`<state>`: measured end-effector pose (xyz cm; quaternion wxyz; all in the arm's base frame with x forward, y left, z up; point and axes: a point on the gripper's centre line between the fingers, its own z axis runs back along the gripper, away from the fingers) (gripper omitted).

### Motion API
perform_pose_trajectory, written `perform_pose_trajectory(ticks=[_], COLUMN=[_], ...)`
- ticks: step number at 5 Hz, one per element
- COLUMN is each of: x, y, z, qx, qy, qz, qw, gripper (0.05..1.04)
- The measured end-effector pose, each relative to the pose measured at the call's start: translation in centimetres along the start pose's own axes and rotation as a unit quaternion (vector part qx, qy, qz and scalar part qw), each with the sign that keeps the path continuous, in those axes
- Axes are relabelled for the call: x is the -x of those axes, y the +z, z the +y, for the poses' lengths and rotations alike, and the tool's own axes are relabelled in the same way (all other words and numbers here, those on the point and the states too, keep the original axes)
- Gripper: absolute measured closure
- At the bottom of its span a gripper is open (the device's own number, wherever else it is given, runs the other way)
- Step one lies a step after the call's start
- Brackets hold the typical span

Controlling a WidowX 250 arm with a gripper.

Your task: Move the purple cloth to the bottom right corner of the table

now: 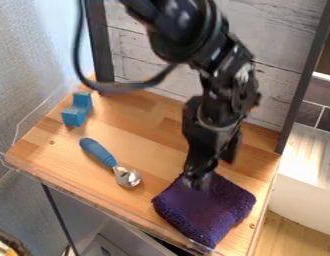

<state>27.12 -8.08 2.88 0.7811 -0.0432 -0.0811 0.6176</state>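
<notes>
Purple cloth [202, 212]: located on the near right part of the wooden tabletop [151, 117], lying at a slant. Its lowest point is at or close to the front edge; its right-hand point is near the right edge. A narrow area of bare wood separates the cloth from the corner proper.

Tool [198, 180]: pointing down at the far edge of the cloth, a little above it and not touching it. Whether it is spread or pinched shut cannot be told from this view.

Black arm [224, 75]: enters from the top, above the tabletop.

Other items: a blue-handled metal spoon [99, 152] lies left of the cloth, well apart from it; a blue toy block [77, 113] sits near the far left corner. Neither obstructs the route.

Assessment: the task appears nearly complete, the step in hand being final placement. If fabric is to be moved, a short, low shift to the right is advised, with little or no further travel towards the front, since the cloth could slip over that edge. Soft fabric is likely to fold or bunch if pushed, so a gentle drag is preferable. Once the position is acceptable, the tool should spread fully and rise straight up, slowly, to avoid snagging the pile and pulling the cloth out of place.
</notes>
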Motion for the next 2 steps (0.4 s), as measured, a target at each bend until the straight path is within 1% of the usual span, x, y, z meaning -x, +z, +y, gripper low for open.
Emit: perform_pose_trajectory(ticks=[1, 2], x=[-0.34, -0.31], y=[2.37, 2.49], z=[-0.14, -0.17], qx=[0.027, 0.028], qy=[0.000, 0.001], qz=[-0.014, -0.014], qw=[0.9995, 0.9995], gripper=[0.083, 0.083])
